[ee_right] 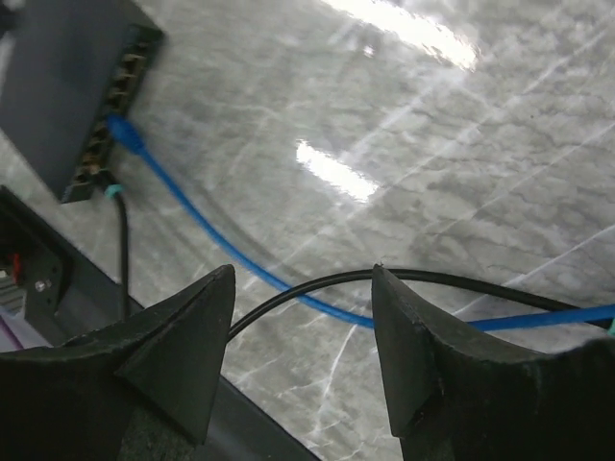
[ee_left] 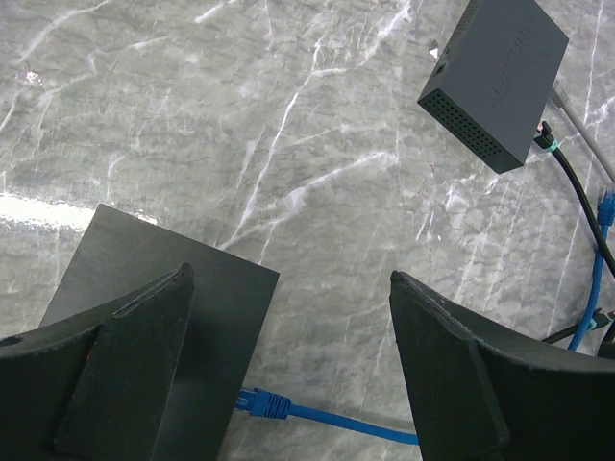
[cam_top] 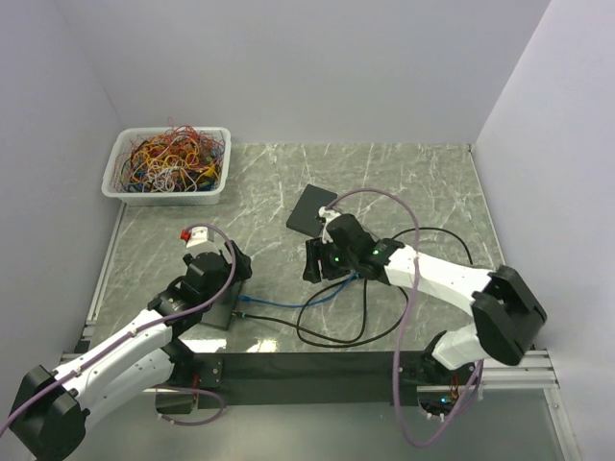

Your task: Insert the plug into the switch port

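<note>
Marble-look tabletop (cam_top: pixel 404 182), white walls (cam_top: pixel 288 58) around; left gripper (ee_left: pixel 288 279) hangs wide-jawed over a network switch (ee_left: pixel 163 288), right gripper (ee_right: pixel 301 274) gapes empty above a black cable (ee_right: pixel 461 283).

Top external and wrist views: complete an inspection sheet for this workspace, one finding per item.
Surface: green marbled table.
Job's things: near switch with blue plug at a port; far switch mid-table.
Clutter: white bin of tangled wires, far left corner.
Grippers: left gripper open over near switch; right gripper open, holding nothing.
Cables: blue cable and black cable loose across the table.
Surroundings: plain white walls.
</note>
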Motion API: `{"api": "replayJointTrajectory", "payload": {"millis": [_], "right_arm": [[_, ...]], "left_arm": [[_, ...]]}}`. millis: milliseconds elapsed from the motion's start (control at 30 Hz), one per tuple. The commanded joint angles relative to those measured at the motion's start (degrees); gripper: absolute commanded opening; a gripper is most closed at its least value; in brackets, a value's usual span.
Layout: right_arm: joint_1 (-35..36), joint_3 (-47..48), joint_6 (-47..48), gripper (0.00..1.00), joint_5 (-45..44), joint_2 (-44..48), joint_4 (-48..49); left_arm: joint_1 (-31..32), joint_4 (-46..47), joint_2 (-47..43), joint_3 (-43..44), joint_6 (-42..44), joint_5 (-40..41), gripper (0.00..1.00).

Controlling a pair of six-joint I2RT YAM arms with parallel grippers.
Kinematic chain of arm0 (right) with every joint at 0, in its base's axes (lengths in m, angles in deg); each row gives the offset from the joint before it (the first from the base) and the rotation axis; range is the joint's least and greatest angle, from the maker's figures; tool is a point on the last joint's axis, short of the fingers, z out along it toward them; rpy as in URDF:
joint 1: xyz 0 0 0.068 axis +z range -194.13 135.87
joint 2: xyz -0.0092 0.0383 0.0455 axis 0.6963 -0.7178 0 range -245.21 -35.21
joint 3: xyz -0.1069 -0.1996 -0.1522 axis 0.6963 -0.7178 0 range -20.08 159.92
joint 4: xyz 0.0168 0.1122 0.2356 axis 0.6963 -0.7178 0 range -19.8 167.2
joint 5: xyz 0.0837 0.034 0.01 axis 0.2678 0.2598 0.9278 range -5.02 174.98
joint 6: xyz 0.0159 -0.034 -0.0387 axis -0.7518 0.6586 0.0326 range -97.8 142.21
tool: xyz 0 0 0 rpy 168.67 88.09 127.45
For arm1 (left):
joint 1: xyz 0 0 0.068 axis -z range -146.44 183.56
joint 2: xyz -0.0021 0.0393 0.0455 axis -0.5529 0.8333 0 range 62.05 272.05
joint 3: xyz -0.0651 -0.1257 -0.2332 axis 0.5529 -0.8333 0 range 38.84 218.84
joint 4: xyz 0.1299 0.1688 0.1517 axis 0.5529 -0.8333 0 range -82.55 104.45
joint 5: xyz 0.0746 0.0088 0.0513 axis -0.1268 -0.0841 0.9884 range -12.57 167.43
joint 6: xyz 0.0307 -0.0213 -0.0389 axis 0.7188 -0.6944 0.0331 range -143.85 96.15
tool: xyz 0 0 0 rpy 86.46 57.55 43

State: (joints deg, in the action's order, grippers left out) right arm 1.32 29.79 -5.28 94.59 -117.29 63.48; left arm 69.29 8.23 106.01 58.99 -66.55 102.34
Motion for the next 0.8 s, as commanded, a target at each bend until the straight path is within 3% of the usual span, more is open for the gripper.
{"api": "replayJointTrajectory", "payload": {"millis": [0, 167, 400, 767], "right_arm": [[1.92, -0.56, 1.64, 0.66, -3.89, 6.66, 4.75], [2.89, -2.4, 2.08, 0.66, -6.79, 10.97, 5.71], [3.24, -9.61, 2.96, 0.69, -11.62, 25.99, 12.39], [3.24, -12.69, 3.58, 0.71, -12.68, 31.1, 12.22]], "left_arm": [[0.22, 2.35, -0.9, -0.1, 0.51, 0.76, 0.88], [0.31, 2.26, -0.81, -0.19, 0.42, 0.85, 0.88], [0.4, 2.35, -2.04, -0.72, 0.34, 1.11, 0.88], [0.4, 1.21, -2.3, -0.45, -0.8, 2.6, 0.91]]}}
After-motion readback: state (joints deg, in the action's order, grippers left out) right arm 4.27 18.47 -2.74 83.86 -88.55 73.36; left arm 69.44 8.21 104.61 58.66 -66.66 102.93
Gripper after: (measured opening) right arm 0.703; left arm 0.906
